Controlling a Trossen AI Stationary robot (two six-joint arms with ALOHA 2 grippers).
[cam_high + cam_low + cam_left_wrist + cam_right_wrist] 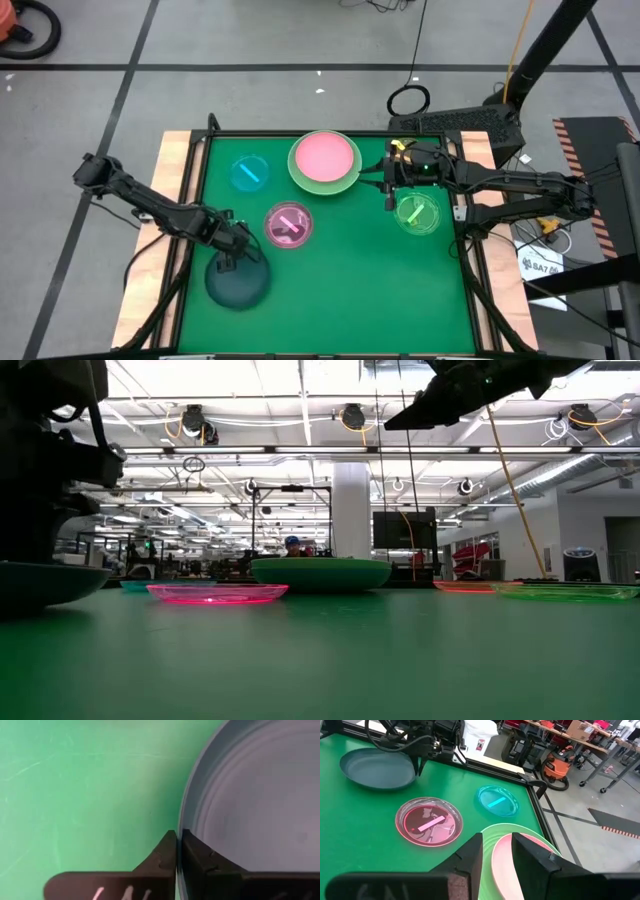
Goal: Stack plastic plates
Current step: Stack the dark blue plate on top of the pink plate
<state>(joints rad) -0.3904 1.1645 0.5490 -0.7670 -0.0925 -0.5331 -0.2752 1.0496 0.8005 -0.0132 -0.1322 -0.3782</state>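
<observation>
Round dark teal plate (238,283), rim-pinched

Take the table (340,300) from above, far edge at twelve. At twelve o'clock you have the upper large plate (325,155) sitting in the lower large plate (327,186). The far small plate (249,173) lies at ten o'clock, close beside that pair. The middle small plate (288,224) lies just left of centre. The lone large plate (238,282) lies at eight o'clock, near the middle one, with the left gripper (226,262) on its twelve o'clock rim. The side small plate (417,213) lies at three o'clock. The right gripper (390,186) hangs between it and the stacked pair.
</observation>
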